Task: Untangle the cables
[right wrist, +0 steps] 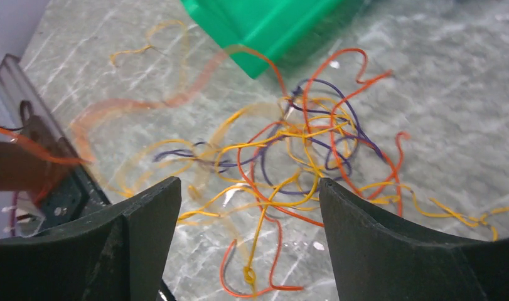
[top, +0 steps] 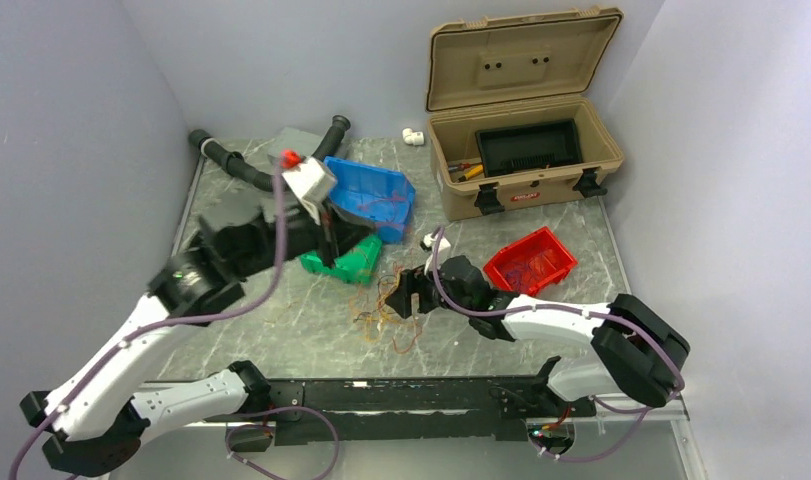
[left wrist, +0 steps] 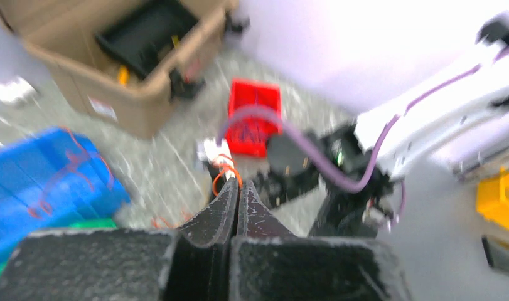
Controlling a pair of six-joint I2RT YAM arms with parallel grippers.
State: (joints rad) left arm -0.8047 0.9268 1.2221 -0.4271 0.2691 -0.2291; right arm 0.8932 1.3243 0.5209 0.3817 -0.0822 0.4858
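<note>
The cables (right wrist: 302, 144), thin orange, yellow, red and purple wires, lie in a loose tangle on the marble table (top: 386, 318) in front of the green bin. My right gripper (right wrist: 248, 188) hovers just above the tangle with its jaws wide open and nothing between them; in the top view it sits over the pile (top: 411, 295). My left gripper (left wrist: 238, 183) is shut, and an orange cable loop (left wrist: 221, 172) sticks out at its tips. It hangs over the green bin (top: 328, 240). A blurred orange strand (right wrist: 145, 106) stretches up and away from the pile.
A green bin (top: 346, 262) and a blue bin (top: 373, 195) holding a few wires stand behind the tangle. A red bin (top: 529, 260) sits right, an open tan case (top: 521, 150) at the back right, a black corrugated hose (top: 241, 165) at the back left.
</note>
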